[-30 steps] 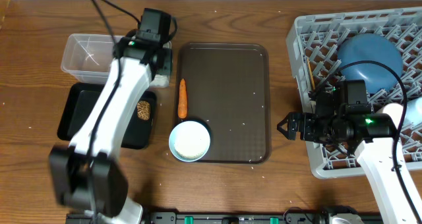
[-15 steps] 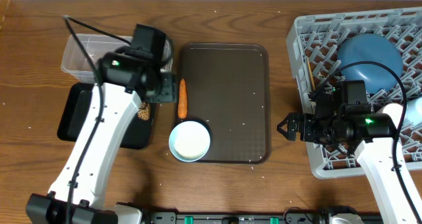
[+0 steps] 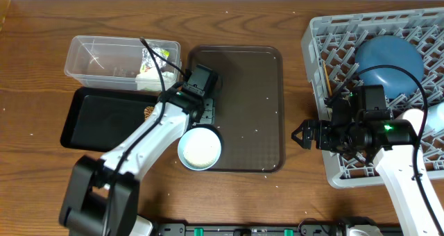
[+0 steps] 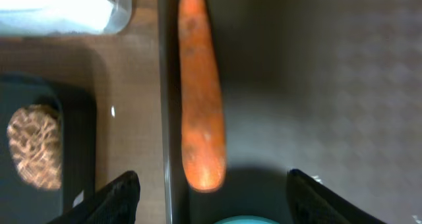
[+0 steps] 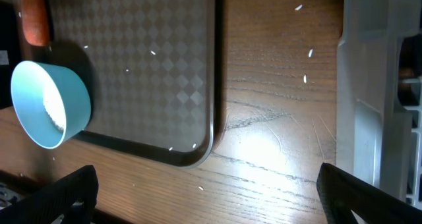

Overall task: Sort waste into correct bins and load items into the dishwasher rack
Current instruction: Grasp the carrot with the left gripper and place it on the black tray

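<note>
on the brown tray (image 4: 330,79), the carrot (image 4: 199,92) points into the spread left gripper (image 4: 211,178).

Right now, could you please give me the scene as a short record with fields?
left end effector: open, over the carrot tip
right end effector: open, empty, between tray and rack
carrot: along the tray's left edge
cup: at the tray's near-left corner, by the carrot tip
lump: in the black bin
tub: holds wrapper and napkin
rack: holds blue dish
</note>
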Controlling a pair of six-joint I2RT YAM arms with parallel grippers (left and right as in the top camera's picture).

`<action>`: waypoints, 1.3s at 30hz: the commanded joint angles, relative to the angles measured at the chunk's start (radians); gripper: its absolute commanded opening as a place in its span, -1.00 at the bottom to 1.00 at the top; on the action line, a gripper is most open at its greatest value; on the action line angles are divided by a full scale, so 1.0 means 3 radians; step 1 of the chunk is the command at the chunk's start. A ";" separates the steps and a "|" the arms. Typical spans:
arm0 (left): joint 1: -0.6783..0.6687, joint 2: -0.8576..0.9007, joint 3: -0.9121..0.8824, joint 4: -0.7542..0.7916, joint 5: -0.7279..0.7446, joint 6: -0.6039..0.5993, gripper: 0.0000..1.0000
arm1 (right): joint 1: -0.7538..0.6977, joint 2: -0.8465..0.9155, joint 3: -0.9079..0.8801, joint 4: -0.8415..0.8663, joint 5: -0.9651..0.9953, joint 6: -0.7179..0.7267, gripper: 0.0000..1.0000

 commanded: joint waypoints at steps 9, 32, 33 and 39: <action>0.0038 0.0585 -0.0004 0.0333 0.0177 -0.0081 0.32 | 0.0046 0.0001 -0.0003 -0.0014 -0.0034 0.0037 0.98; 0.0038 0.0156 0.0212 0.0092 0.0189 -0.0081 -0.42 | 0.0046 0.0001 -0.0046 0.0001 -0.0034 0.0037 0.98; 0.0038 0.0072 0.0212 0.0075 0.0189 -0.0081 -0.41 | 0.0046 0.0001 -0.0046 0.0006 -0.0034 0.0037 0.99; 0.0060 -0.0439 0.0212 -0.0038 0.0177 -0.0089 -0.41 | 0.0046 0.0001 -0.0046 0.0019 -0.0034 0.0037 0.99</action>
